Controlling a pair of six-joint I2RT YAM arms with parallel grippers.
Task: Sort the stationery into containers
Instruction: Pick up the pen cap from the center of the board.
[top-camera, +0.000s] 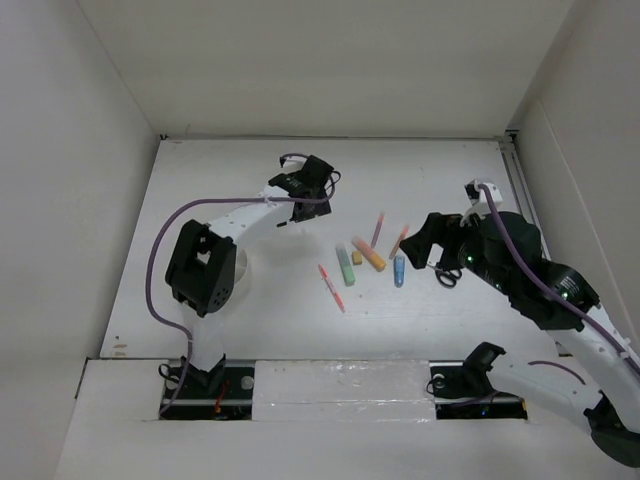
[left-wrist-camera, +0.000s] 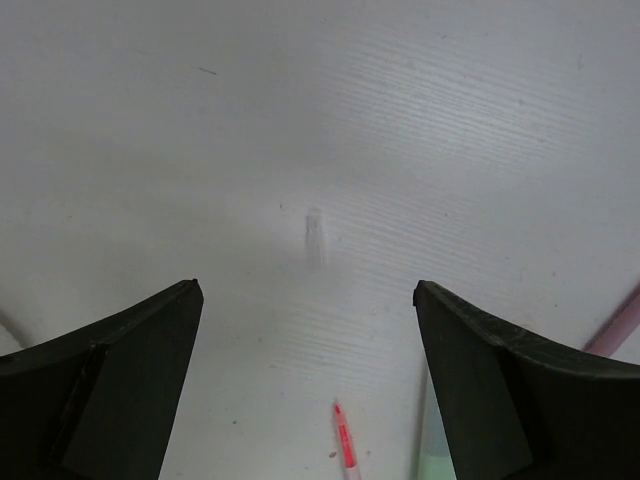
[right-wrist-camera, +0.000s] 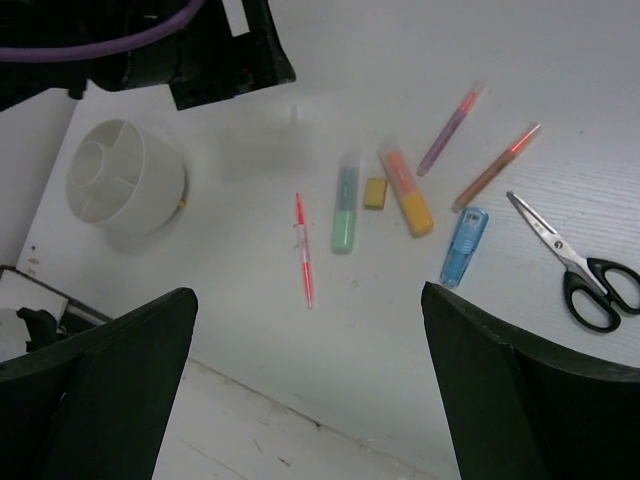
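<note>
The stationery lies mid-table: a red pen (top-camera: 331, 288) (right-wrist-camera: 303, 250), green marker (top-camera: 346, 266) (right-wrist-camera: 345, 215), yellow block (top-camera: 357, 257) (right-wrist-camera: 375, 192), orange marker (top-camera: 369, 254) (right-wrist-camera: 408, 192), blue marker (top-camera: 399, 270) (right-wrist-camera: 464, 246), purple-pink pen (top-camera: 378, 229) (right-wrist-camera: 449, 128), orange-pink pen (top-camera: 399, 241) (right-wrist-camera: 496, 166) and black-handled scissors (top-camera: 447, 275) (right-wrist-camera: 575, 262). The white divided tub (right-wrist-camera: 125, 178) stands left of them and looks empty. My left gripper (top-camera: 308, 195) (left-wrist-camera: 308, 290) is open and empty above bare table, just beyond and left of the red pen. My right gripper (top-camera: 428, 243) (right-wrist-camera: 309, 295) is open and empty, raised to the right of the items.
In the top view the left arm's elbow (top-camera: 205, 265) covers most of the tub. White walls enclose the table on the left, back and right. A taped strip (top-camera: 340, 380) runs along the near edge between the arm bases.
</note>
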